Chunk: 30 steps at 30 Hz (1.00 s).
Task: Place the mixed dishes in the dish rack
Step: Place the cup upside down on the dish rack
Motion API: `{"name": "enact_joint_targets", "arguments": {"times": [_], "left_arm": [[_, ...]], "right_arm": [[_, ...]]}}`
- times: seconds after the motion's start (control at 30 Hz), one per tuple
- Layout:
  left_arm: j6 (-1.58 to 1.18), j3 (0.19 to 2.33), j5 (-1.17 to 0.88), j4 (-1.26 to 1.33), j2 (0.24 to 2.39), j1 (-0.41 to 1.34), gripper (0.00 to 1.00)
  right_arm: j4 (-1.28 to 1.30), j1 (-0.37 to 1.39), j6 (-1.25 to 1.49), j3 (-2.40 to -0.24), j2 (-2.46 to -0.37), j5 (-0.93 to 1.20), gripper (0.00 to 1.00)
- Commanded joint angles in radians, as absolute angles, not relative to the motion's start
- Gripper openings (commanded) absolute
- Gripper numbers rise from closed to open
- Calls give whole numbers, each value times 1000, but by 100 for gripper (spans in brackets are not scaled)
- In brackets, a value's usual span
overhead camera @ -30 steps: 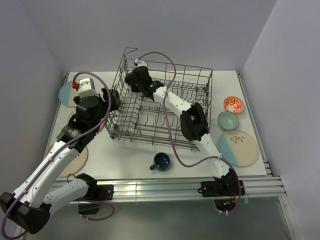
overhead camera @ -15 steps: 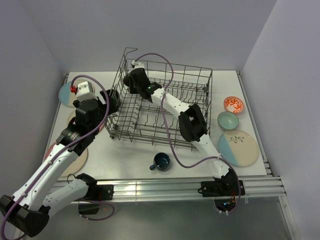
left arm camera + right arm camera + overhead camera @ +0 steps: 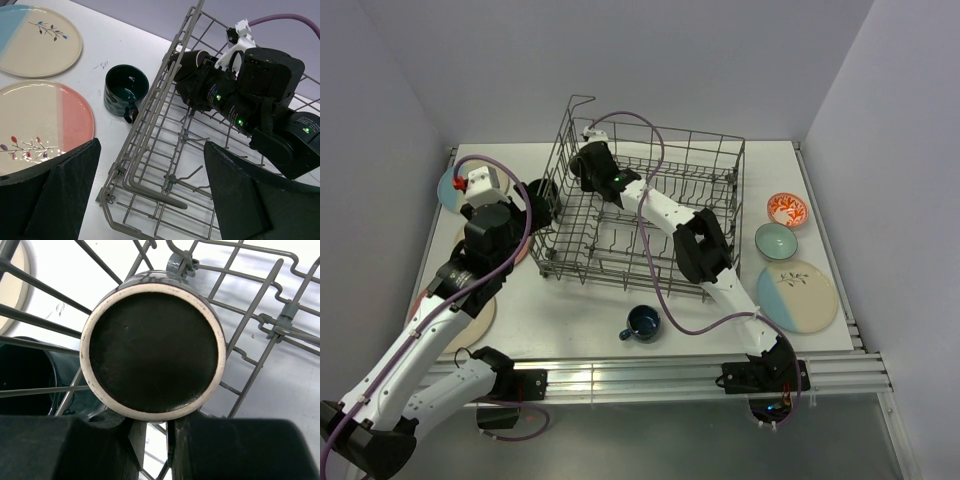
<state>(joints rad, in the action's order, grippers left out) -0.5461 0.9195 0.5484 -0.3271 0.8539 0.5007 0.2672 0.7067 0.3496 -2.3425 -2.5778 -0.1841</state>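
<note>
One cream-rimmed dark mug (image 3: pixel 152 352), gripped by right tool (image 3: pixel 152 440) in far-left corner of dish rack (image 3: pixel 715 165); left tool (image 3: pixel 150 197) wide, empty, beside rack; best lowered squarely between tines before release.

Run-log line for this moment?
right pincer: shut on dark round ceramic mug inside grey rectangular wire dish rack | left pincer: open, empty

The top camera sits high behind my bases, looking down over the whole table (image 3: pixel 590 300). My left wrist camera faces the dish rack (image 3: pixel 165 150) from just outside its left wall. My right wrist camera, inside the rack, stares close-up and end-on at a mug (image 3: pixel 152 350). All three views share the rack's far left corner.
</note>
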Motion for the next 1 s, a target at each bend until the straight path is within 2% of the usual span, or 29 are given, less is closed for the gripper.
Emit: {"name": "enact_joint_targets", "arguments": {"times": [0.0,0.2,0.73,0.97], "left_arm": [[-558,914,574,-325,833,497,91],[-552,905,584,-324,821,495,91],[-555,874,594,-337,770,495,91],[-563,862,597,-345,747,495,91]], "right_arm": [[202,716,330,-2365,-2553,-235,6],[196,718,299,-2361,-2543,-253,6],[199,724,270,-2336,-2526,-262,16],[201,727,261,-2310,-2511,-265,16]]}}
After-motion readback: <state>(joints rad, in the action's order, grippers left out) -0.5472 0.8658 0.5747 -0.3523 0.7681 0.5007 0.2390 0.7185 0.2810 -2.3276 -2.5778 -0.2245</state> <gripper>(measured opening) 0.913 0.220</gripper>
